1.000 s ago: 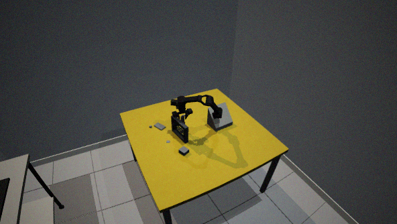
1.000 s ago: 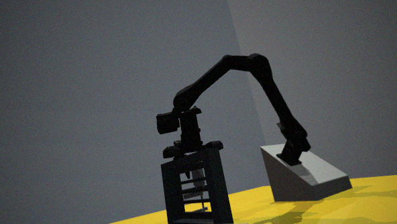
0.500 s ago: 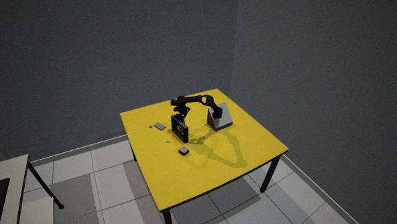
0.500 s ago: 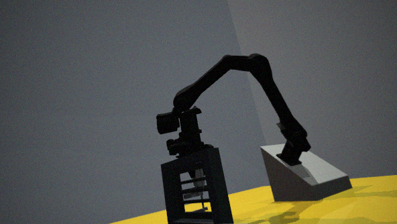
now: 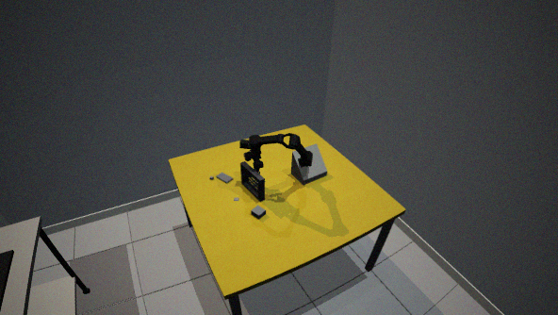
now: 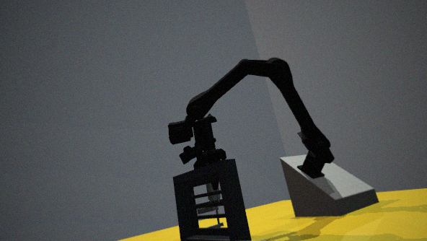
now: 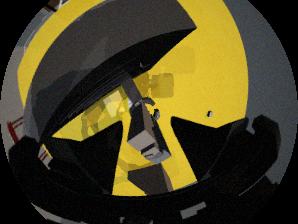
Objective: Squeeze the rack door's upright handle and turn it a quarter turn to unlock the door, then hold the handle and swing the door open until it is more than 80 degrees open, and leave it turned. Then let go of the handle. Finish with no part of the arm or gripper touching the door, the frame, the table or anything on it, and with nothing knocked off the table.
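Observation:
The dark rack frame [image 5: 260, 190] [image 6: 236, 202] [image 7: 115, 30] stands upright on the table. The handle [image 7: 144, 132] shows in the wrist view as a grey upright block. A dark narrow piece [image 7: 132, 91] runs between the rack and the handle. The door's angle and the handle's exact turn cannot be told. My gripper [image 7: 147, 121] points down behind the rack as seen in the exterior view. It is open, with one finger on each side of the handle and gaps showing beside it. The frame partly hides the fingers in the top and exterior views.
The yellow table [image 5: 302, 245] bears a flat grey plate [image 5: 224, 177], a small dark piece [image 5: 211, 178], a small pale piece [image 5: 236, 199] and a dark box [image 5: 258, 211] near the rack. The arm's grey wedge base [image 5: 317, 165] [image 6: 311, 198] stands behind. The frame lies close beside the gripper.

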